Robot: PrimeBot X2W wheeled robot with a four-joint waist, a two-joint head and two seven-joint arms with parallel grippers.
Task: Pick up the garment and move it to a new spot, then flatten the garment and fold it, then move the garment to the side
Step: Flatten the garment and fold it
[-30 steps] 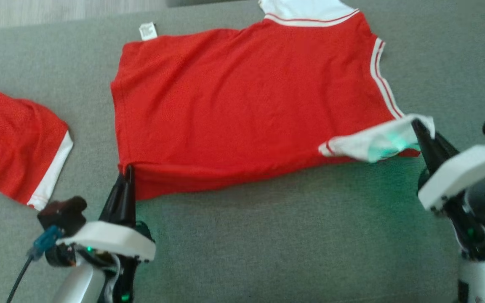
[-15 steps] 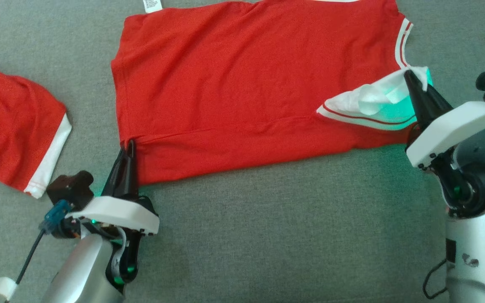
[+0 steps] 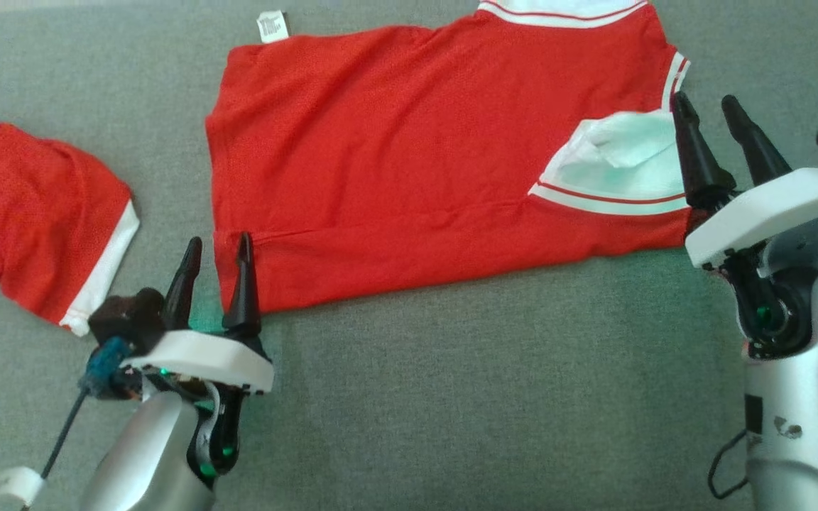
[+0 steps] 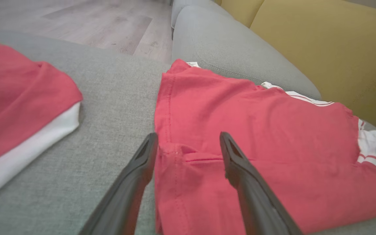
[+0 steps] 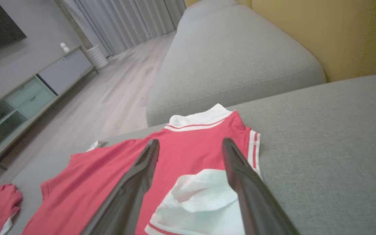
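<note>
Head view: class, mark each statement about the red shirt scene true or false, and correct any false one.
The left claw and right claw are both open. True.
The red shirt lies on a wooden table. False: it lies on a grey sofa seat.
A white sleeve lies folded over the shirt's red body beside the right claw. True.
The second red garment lies to the shirt's right. False: it lies to its left.

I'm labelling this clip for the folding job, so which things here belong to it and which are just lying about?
Part of the job:
- red shirt with white trim, spread on the grey sofa seat
- left gripper, open astride the shirt's near left corner
- right gripper, open at its right edge

Lying about:
- second red garment, off to the left
- yellow back cushion
- cabinet
</note>
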